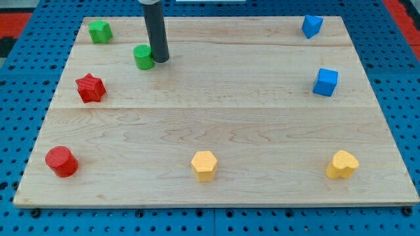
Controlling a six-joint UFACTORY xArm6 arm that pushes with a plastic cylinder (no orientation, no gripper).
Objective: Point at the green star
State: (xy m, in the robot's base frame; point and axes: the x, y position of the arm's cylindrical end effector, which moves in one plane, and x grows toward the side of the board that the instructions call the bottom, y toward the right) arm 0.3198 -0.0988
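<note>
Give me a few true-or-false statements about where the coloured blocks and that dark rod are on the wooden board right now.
1. My tip is right beside the green cylinder. True.
2. My tip is touching the green star. False: the star lies apart, toward the view's top left corner.
3. The red star lies above the red cylinder in the view. True.
4. The blue cube and the other blue block are on the view's left. False: both are on the right.
5. The yellow hexagon and the yellow heart lie near the view's bottom edge. True.
</note>
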